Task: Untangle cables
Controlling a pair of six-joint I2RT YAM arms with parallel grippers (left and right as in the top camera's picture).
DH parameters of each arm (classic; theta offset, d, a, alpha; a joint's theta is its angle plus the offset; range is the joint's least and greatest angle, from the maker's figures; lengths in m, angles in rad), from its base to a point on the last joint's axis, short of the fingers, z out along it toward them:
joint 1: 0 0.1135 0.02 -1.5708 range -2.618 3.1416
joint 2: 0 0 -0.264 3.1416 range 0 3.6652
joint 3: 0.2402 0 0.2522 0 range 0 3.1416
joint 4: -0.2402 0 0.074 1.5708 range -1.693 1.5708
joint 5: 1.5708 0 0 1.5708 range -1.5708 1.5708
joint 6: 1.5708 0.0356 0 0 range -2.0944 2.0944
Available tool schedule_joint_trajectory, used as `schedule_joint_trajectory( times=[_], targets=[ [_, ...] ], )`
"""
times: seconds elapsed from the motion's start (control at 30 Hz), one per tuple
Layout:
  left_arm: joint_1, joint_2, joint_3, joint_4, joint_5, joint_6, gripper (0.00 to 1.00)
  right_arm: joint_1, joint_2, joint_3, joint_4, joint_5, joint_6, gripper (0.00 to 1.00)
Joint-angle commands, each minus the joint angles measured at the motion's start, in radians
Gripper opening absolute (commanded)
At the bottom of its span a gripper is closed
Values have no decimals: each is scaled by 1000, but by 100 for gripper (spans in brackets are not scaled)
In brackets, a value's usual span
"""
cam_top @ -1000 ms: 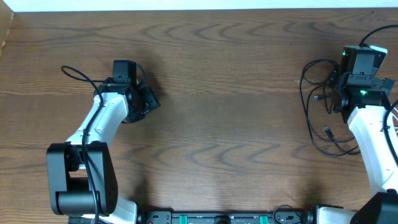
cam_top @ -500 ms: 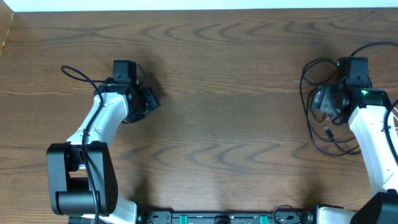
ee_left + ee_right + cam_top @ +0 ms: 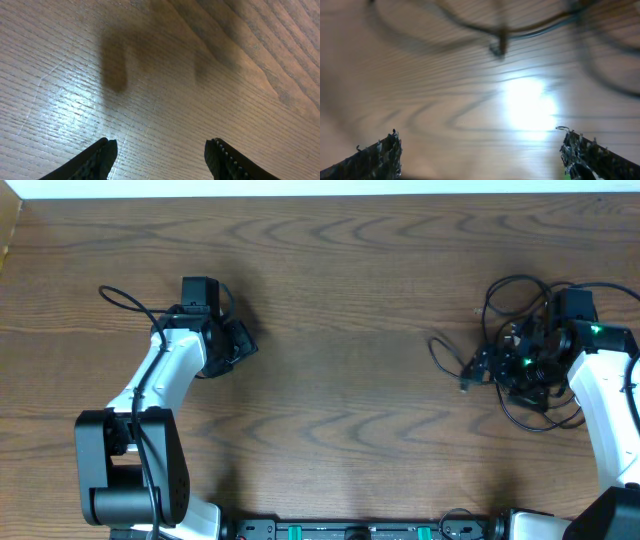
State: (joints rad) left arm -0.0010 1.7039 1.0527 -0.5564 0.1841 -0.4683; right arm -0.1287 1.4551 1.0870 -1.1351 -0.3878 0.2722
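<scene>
Dark wood-grain table (image 3: 340,330); pale strip (image 3: 300,188) along far edge.

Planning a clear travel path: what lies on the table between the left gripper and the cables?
Nothing. The overhead view shows only bare wooden table between the left gripper and the cables tangled on the right side.

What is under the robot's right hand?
Under the right gripper, which is open, bare table shows, with black cables blurred just ahead. From overhead, the gripper covers part of the cables, so what lies beneath it there can't be seen.
</scene>
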Motion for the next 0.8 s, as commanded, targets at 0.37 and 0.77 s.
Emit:
schedule_joint_trajectory(
  times=[0.37,0.77],
  targets=[
    [-1,3,-9,-6,-10,-1,63,-6,3,11,121,-393,223,99],
    [-1,3,-9,-6,-10,-1,63,193,3,11,221,-314,295,99]
  ],
)
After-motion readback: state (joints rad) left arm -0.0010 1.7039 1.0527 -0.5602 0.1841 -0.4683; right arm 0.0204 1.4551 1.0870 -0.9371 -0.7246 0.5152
